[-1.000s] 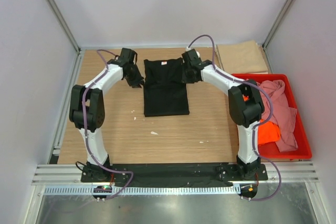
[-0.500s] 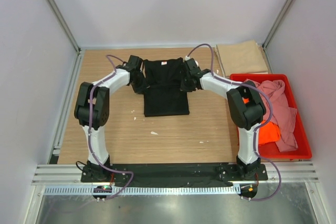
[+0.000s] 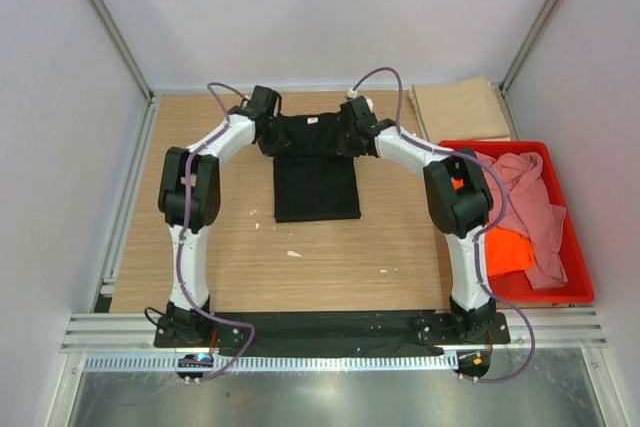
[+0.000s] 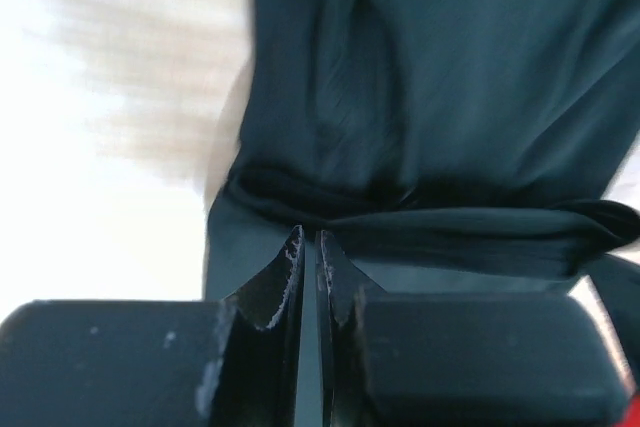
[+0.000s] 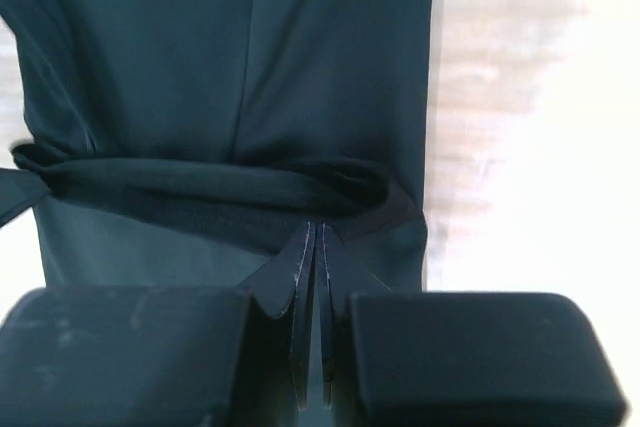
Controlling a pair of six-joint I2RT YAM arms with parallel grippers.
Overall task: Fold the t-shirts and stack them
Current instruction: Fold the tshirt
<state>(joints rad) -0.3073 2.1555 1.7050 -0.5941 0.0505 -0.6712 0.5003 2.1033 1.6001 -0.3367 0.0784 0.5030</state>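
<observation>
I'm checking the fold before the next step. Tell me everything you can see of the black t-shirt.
The black t-shirt is plain, soft, matte cloth. It lies on the wooden table, folded into a narrow rectangle with no sleeves sticking out. Its collar end, on the far side, lies flat, and a raised roll runs across the shirt's middle. The left gripper and the right gripper are both empty over the shirt near that roll, with their jaws closed.
</observation>
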